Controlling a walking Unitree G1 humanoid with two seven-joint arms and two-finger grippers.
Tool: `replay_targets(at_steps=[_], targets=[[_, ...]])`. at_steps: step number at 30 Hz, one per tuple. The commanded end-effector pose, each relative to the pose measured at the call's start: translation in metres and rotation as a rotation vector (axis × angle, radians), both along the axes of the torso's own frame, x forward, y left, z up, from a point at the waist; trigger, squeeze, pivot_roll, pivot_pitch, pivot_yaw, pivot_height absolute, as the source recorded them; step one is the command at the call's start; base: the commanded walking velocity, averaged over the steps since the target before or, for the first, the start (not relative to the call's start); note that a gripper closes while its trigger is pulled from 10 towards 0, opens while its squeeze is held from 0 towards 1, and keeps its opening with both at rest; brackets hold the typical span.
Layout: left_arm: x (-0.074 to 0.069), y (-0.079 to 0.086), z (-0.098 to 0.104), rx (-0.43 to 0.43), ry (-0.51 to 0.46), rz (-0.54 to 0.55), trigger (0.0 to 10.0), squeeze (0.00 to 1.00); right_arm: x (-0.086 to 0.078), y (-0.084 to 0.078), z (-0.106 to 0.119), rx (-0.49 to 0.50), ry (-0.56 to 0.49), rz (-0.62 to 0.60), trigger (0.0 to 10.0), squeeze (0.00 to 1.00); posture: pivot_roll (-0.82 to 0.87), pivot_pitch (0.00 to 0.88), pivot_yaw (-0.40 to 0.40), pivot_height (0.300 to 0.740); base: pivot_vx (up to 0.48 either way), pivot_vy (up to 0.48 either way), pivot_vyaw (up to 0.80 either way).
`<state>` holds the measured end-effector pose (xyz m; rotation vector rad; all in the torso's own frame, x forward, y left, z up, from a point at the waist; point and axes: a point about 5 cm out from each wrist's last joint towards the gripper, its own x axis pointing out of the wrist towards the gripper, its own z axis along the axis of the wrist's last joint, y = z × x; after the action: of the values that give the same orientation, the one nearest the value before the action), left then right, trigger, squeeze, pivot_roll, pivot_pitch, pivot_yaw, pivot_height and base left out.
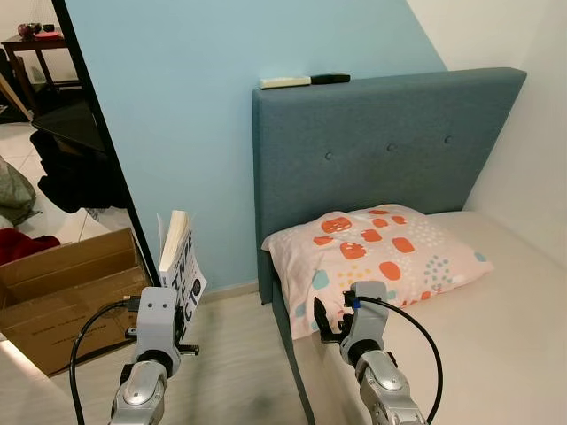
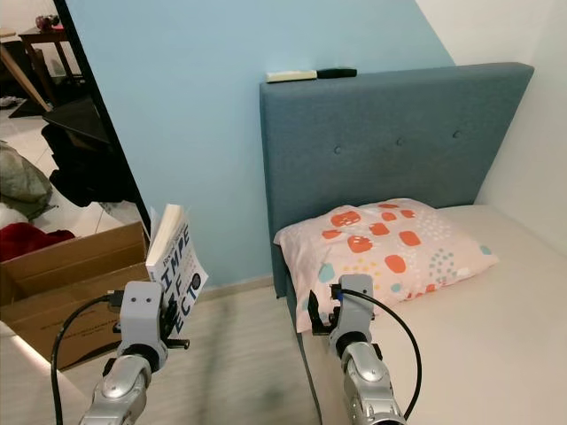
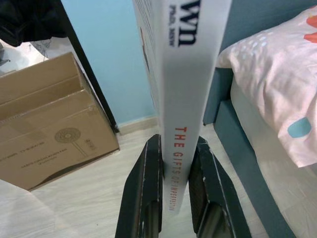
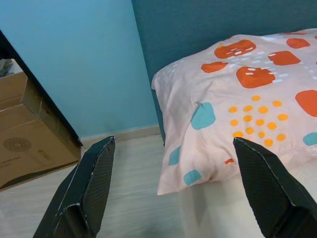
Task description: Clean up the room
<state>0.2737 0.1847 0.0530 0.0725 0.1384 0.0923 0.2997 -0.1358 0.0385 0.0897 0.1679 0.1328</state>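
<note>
The left gripper (image 3: 174, 198) clamps the book (image 1: 182, 266) upright, spine along its fingers, beside the cardboard box (image 1: 62, 292); the right gripper (image 4: 173, 188), fingers spread, faces the pillow (image 1: 381, 252).

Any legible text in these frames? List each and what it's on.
"THE GIFTS OF IMPERFECTION": spine of the book clamped in the left pincer.
"wn": large letters higher on that spine, cut off.
Small line above it: too small to read.
Cardboard box print and round logo: blurred.
</note>
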Motion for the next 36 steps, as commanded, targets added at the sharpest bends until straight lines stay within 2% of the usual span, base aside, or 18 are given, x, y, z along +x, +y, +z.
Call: replay_targets(at_steps=[1, 10, 14, 23, 36], targets=[[0.001, 0.0, 0.002, 0.012, -0.009, 0.006, 10.0, 0.0, -0.002, 0.0, -0.004, 0.005, 0.026, 0.001, 10.0, 0.0, 0.02, 0.085, -0.013, 0.74, 0.0, 0.0, -0.51], [0.002, 0.002, -0.002, 0.014, 0.007, 0.028, 10.0, 0.0, -0.004, 0.003, -0.01, -0.005, 0.072, 0.038, 10.0, 0.0, 0.02, 0.086, -0.02, 0.74, 0.0, 0.0, -0.69], [0.001, 0.005, -0.002, 0.018, 0.012, 0.028, 10.0, 0.0, -0.006, 0.009, -0.014, 0.018, 0.11, 0.075, 10.0, 0.0, 0.02, 0.083, -0.02, 0.74, 0.0, 0.0, 0.0], [0.004, 0.004, 0.0, 0.026, 0.005, 0.007, 10.0, 0.0, -0.008, 0.014, -0.014, 0.025, 0.108, 0.097, 10.0, 0.0, 0.02, 0.076, -0.018, 0.74, 0.0, 0.0, 0.0], [0.004, 0.003, 0.0, 0.034, 0.007, -0.017, 10.0, 0.0, -0.01, 0.015, -0.014, 0.028, 0.104, 0.098, 10.0, 0.0, 0.02, 0.072, -0.01, 0.74, 0.0, 0.393, 0.0]])
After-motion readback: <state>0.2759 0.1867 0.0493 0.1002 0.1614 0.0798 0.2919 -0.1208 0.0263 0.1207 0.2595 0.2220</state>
